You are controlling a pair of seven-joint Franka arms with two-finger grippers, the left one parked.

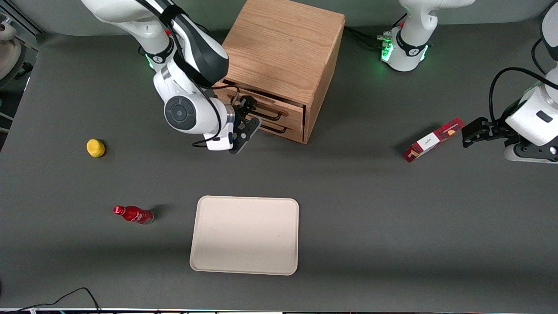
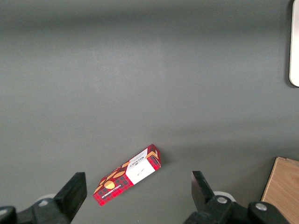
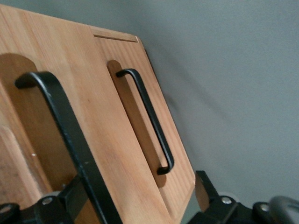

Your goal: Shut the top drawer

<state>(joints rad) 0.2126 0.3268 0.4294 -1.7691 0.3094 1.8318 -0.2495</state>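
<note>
Pincer (image 1: 245, 124) of mine hangs spread before the top drawer (image 1: 261, 107), which juts slightly from the cabinet (image 1: 283, 52) near the table's edge. Next I push its front inward, squarely.

The top drawer (image 1: 261, 104) is seen in the upper slot of a light-oak cabinet (image 1: 283, 48) standing on the bench (image 1: 348, 209). Its front panel is of light oak and carries a black wire handle (image 1: 266, 114) and a recessed groove. The drawer is drawn out slightly, its front standing a little proud of the cabinet face.
</note>
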